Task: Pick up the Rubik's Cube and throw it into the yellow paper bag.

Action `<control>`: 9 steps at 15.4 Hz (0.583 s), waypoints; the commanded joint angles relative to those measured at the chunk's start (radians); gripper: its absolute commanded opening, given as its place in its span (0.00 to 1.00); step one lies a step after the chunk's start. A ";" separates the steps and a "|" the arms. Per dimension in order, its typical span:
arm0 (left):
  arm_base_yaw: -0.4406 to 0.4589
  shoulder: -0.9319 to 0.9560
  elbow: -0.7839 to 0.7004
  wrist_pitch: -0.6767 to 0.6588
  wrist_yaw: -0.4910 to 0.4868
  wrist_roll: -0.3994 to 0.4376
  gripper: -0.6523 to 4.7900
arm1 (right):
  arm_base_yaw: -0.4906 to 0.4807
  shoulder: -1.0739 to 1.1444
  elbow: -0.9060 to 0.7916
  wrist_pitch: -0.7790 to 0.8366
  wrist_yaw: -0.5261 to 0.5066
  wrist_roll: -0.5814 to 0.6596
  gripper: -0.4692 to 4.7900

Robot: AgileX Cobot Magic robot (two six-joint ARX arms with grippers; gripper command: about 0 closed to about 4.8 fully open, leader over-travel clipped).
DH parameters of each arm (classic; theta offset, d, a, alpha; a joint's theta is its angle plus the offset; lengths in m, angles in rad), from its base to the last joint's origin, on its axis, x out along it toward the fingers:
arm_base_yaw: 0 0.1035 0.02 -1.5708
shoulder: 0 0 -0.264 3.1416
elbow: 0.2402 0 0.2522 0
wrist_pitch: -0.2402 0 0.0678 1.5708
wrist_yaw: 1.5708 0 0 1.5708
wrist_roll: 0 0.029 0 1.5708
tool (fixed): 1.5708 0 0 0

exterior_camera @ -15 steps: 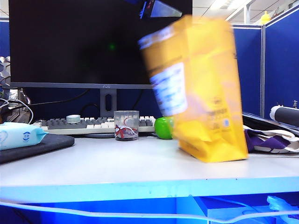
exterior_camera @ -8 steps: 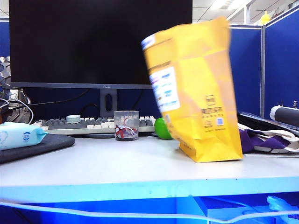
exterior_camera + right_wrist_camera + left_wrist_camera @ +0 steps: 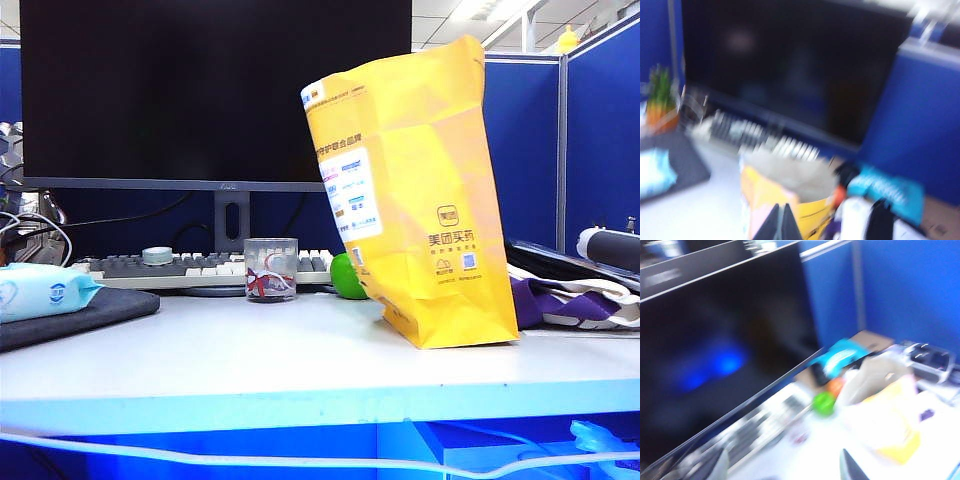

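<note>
The yellow paper bag stands on the desk right of centre, leaning slightly, its white label facing left. Its open mouth shows in the left wrist view and the right wrist view, both blurred. The Rubik's Cube is hidden in every view. Neither gripper appears in the exterior view. My left gripper is high above the desk, left of the bag, fingers wide apart with nothing between them. My right gripper hangs above the bag's near side, its two fingers pressed together.
A glass cup and a green ball stand left of the bag, in front of the keyboard and a large dark monitor. A wipes pack lies on a black mat at far left. Striped cloth lies right of the bag.
The bag, tilted and blurred a second ago, has rocked back and stands still. A dark gripper part above its top has left the exterior view.
</note>
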 commanded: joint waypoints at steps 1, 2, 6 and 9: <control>0.002 -0.203 -0.182 -0.080 -0.132 -0.029 0.63 | 0.002 -0.142 -0.067 0.030 0.040 -0.034 0.09; 0.002 -0.318 -0.326 -0.028 -0.180 -0.028 0.62 | 0.002 -0.202 -0.124 0.048 0.062 -0.043 0.09; 0.002 -0.865 -1.204 0.580 -0.190 -0.090 0.55 | 0.002 -0.409 -0.513 0.333 0.085 0.069 0.09; 0.002 -0.919 -1.514 0.828 -0.133 -0.097 0.55 | 0.006 -0.391 -0.700 0.557 0.050 0.153 0.09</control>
